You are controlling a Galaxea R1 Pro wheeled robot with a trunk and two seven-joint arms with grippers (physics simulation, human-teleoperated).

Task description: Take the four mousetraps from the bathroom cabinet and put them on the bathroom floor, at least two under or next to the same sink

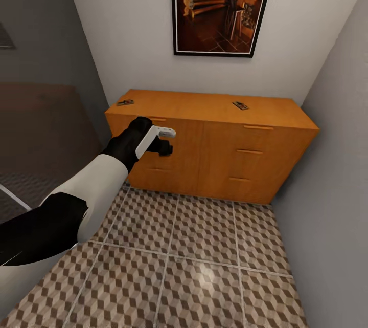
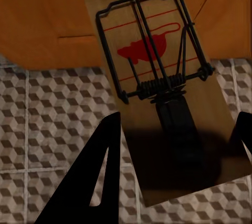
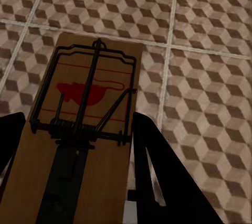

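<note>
The left end effector (image 1: 164, 141) sits at about 10 o'clock of the head view, in front of the cabinet (image 1: 214, 156). In the left wrist view its fingers (image 2: 86, 182) pinch a mousetrap (image 2: 165, 93), held in the air with the cabinet front and the bathroom floor (image 2: 47, 114) behind it. Two further mousetraps rest on the cabinet top: one at its left end (image 1: 125, 102), one toward 12 o'clock at right of centre (image 1: 240, 105).

In the right wrist view the right end effector (image 3: 73, 182) is pressed onto the edges of a second held mousetrap (image 3: 84, 129), above the patterned tiles (image 3: 210, 77).

Step in hand, as a judgement: transport. Both end effectors are loaded, and two of four traps are still on the cabinet. No sink can be seen, so its bearing cannot be told.

Next move, as a judgement: lower the left arm until its trap lies flat on the tiles at the foot of the cabinet, then release. Afterwards, collect the remaining pair.
</note>
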